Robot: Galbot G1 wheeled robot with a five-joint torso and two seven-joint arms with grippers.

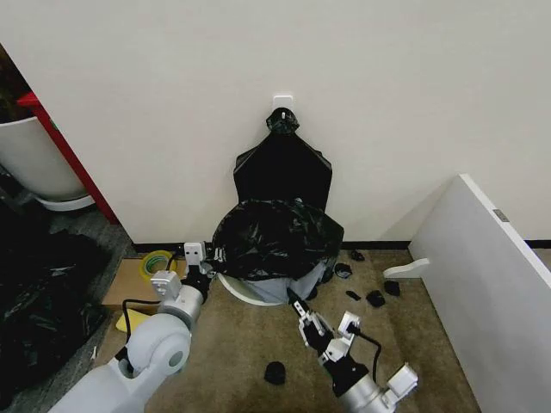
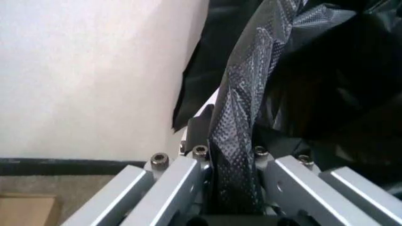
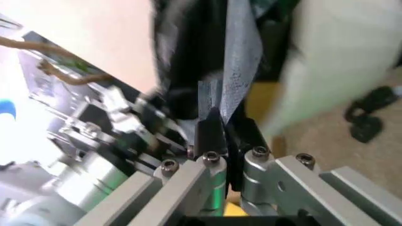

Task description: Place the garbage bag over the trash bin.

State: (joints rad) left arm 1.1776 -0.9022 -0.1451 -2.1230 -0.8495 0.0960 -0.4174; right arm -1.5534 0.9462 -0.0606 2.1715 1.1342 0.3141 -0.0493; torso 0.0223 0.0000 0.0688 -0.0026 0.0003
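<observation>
Gripping a gathered fold of the garbage bag (image 2: 242,141), the left tool (image 1: 203,268) sits at the left side of the trash bin (image 1: 245,292), fingers pressed together on the plastic (the left wrist view has the twisted film running straight down between them). Right tool (image 1: 303,311) is just off the bin's right front; its wrist view has a strip of grey-black film (image 3: 229,89) pinched between closed fingers (image 3: 210,134). Judged purpose: two holds on opposite sides keep the bag mouth spread so it can be drawn over the rim. Bag is bunched over the top of the bin, draping its far and right sides; the cream rim shows bare at the near left, so the lining looks incomplete. Bin stands on the floor (image 1: 232,361) against the wall (image 1: 387,103), beneath a flat black bundle (image 1: 284,168) hung on that wall.
</observation>
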